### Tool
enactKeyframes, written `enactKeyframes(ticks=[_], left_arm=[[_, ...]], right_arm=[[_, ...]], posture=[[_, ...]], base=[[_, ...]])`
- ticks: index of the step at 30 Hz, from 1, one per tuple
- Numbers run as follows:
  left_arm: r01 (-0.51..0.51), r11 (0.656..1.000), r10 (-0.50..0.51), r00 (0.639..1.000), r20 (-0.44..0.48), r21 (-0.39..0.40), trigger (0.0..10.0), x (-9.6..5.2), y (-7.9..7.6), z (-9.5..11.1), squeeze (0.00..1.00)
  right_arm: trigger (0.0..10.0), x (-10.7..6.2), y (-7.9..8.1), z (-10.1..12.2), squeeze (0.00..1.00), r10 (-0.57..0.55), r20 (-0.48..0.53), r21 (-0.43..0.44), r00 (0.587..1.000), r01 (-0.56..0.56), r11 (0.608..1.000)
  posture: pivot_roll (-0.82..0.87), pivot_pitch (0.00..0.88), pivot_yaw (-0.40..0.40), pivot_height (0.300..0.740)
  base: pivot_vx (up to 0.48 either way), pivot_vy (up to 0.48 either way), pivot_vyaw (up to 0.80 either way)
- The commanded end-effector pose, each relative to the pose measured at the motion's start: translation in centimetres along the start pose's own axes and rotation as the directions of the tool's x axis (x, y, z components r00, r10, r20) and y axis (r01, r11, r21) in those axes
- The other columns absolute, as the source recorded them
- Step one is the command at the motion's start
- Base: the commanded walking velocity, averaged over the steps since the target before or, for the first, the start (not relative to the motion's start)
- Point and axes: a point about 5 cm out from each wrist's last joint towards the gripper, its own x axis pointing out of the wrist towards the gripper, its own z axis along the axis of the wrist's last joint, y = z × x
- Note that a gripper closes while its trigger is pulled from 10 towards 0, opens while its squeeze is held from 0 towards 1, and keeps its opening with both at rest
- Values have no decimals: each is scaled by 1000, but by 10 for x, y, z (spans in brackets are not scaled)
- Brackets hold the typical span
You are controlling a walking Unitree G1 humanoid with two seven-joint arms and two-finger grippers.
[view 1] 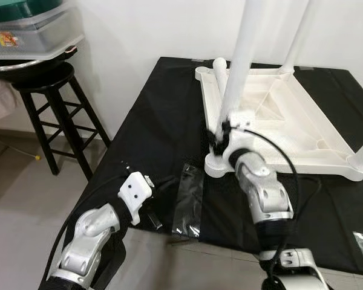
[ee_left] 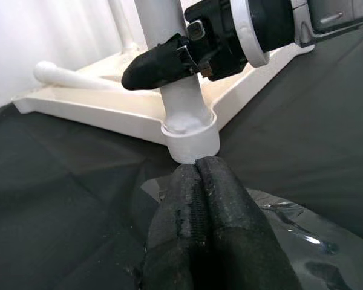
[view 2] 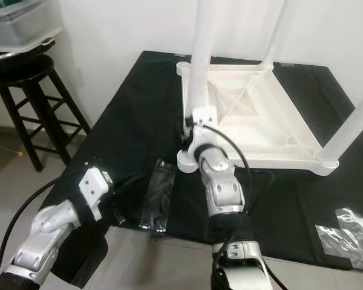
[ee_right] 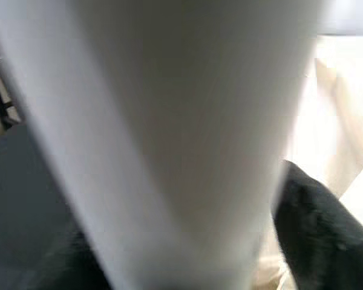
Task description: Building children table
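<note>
At centre frame in the head views, a white tabletop (view 1: 290, 115) lies upside down on a black cloth (view 1: 163, 115). A white leg (view 1: 239, 66) stands upright in the corner socket (view 1: 215, 164) nearest the robot; further legs rise at the far corner (view 1: 297, 33) and at the right corner (view 2: 351, 130), and one loose leg (view 1: 218, 84) lies inside the tray along its left rim. The right gripper (view 1: 221, 136) sits low on the near leg just above the socket; the left wrist view shows a black finger (ee_left: 160, 60) wrapped against the leg, and the right wrist view shows the leg between the fingers, so the gripper pinches the leg. The left gripper (ee_left: 199, 181) rests low at the lower left of the head views, its two fingers pressed together, tips pointing at the socket and well short of it. Clear plastic wrap (view 1: 187, 202) lies on the cloth beside it. A black stool (view 1: 51, 103) carrying a lidded container (view 1: 30, 30) stands at upper left.
</note>
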Motion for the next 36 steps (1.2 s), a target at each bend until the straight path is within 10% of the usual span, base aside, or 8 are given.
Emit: enactKeyframes(ticks=[1,4,5,18,19,21,22,36], left_arm=[[0,1000,0,1000,-1,8,10000,-2,-2,0,0],[-3,1000,3,1000,2,6,10000,-4,-2,1,0],[-6,1000,6,1000,5,2,10000,-4,-2,1,0],[-28,1000,28,1000,5,1,10000,-6,-5,1,0],[-25,1000,25,1000,2,1,10000,-6,-5,1,0],[-22,1000,22,1000,1,1,10000,-6,-6,1,0],[-19,1000,19,1000,-1,1,10000,-6,-6,1,0],[1,1000,-1,1000,-11,-6,10000,-7,-8,0,0]], right_arm=[[10000,0,-8,7,1000,-12,23,24,1000,11,1000],[10000,-1,-11,17,792,100,85,38,991,-104,994],[10000,-3,-13,22,0,157,115,19,981,-160,987],[10000,-8,-37,23,0,578,34,-183,816,-563,806],[5647,-7,-38,25,0,595,38,-175,803,-581,795],[5647,-6,-39,26,0,606,41,-169,794,-593,787],[0,-6,-41,26,0,625,45,-151,780,-613,776],[0,-11,-49,9,0,651,41,-125,758,-643,756]], posture=[[45,118,4,740],[42,120,3,740],[43,120,1,740],[58,122,-1,740],[58,122,2,740],[58,122,2,740],[61,122,3,740],[49,118,15,740]], base=[[0,0,0],[0,0,0],[0,0,0],[0,0,0],[0,0,0],[0,0,0],[0,0,0],[0,0,0]])
